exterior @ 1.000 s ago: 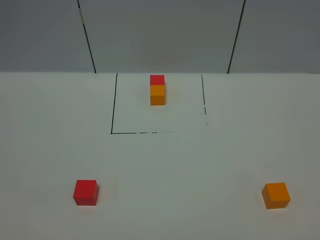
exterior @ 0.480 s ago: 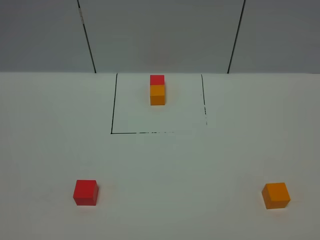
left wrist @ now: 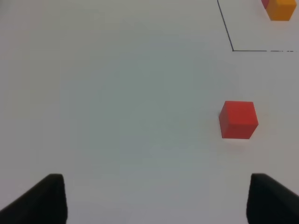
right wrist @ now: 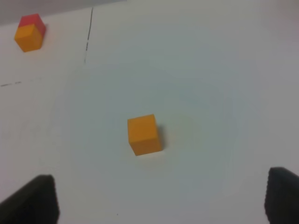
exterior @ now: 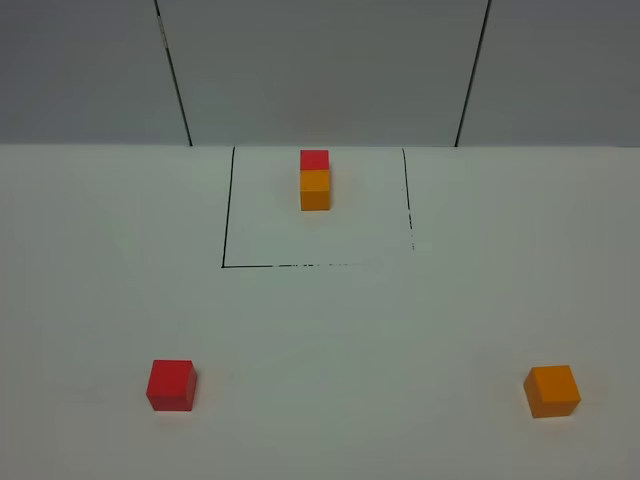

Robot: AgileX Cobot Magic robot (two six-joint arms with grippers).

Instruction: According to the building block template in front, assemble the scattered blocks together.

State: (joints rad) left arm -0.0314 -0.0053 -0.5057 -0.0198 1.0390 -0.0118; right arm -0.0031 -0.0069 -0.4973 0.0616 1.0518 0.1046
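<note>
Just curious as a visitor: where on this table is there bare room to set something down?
The widest bare stretch lies between the red cube and the orange cube, nearer than the outlined square. Inside the square, only the joined template sits at its far edge. Nothing is crowded.

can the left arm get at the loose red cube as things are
Probably yes. The red cube sits alone on the bare table, ahead of the left gripper, whose jaws stand wide open. Nothing lies between them.
</note>
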